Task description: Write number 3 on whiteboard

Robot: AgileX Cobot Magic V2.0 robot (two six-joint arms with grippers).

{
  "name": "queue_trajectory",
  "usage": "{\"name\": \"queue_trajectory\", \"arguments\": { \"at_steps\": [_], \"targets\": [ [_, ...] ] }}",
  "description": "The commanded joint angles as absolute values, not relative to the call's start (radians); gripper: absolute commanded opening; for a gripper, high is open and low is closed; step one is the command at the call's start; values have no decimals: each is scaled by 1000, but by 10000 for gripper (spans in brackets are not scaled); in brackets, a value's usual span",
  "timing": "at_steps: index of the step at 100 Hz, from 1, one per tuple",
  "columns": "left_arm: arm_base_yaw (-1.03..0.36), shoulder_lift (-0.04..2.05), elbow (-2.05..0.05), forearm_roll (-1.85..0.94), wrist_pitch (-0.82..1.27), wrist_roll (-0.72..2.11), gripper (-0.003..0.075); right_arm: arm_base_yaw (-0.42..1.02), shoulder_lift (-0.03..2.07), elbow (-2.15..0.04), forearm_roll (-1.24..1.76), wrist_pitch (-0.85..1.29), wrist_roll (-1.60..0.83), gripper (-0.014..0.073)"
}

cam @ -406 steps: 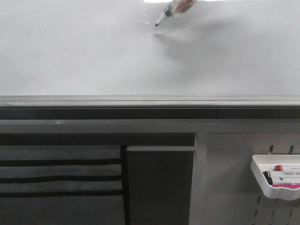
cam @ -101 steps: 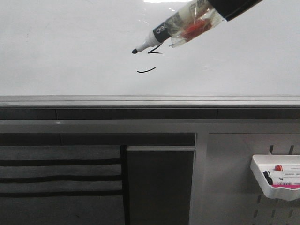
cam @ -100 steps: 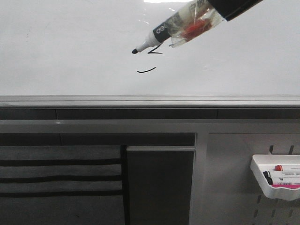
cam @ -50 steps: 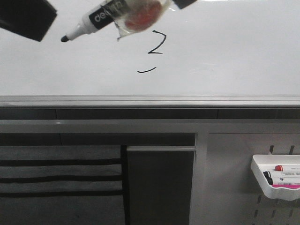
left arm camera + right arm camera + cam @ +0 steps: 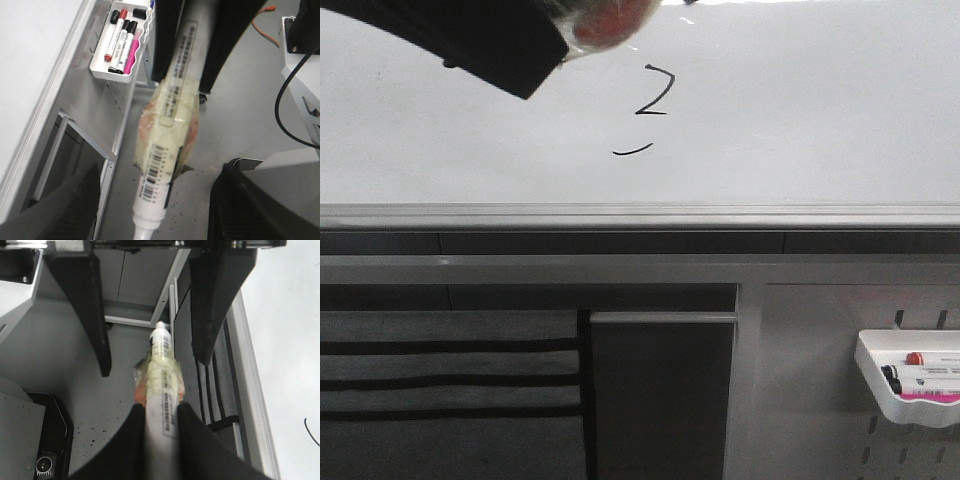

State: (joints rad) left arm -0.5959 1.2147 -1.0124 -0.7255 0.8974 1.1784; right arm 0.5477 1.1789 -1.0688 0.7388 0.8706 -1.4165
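The number 3 (image 5: pixel 655 92) is on the whiteboard (image 5: pixel 820 120), in the upper middle of the front view: an angular black zigzag with a short separate curved dash below it. The right hand (image 5: pixel 159 410) pinches the barrel of a tape-wrapped marker (image 5: pixel 170 125). The left hand (image 5: pixel 153 365) is spread, one finger on either side of the marker's tip end, apparently without contact. A white tray (image 5: pixel 880 395) of markers hangs on the slotted panel below
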Motion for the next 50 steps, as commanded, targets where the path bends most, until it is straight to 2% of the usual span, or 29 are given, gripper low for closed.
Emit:
{"name": "queue_trajectory", "arguments": {
  "at_steps": [1, 14, 21, 35, 50],
  "targets": [
    [-604, 1197, -1048, -742, 871, 1181, 380, 548, 1150, -1093, 786, 836, -1428, 41],
    [-604, 1197, -1048, -721, 864, 1181, 204, 548, 1150, -1093, 786, 836, -1428, 41],
    [-604, 1197, -1048, -726, 864, 1181, 147, 548, 1150, -1093, 786, 836, -1428, 41],
    [-604, 1197, -1048, -743, 864, 1181, 94, 548, 1152, -1093, 802, 838, -1426, 41],
    [-604, 1197, -1048, -743, 862, 1181, 78, 548, 1156, -1093, 804, 867, -1426, 41]
  ]
}}
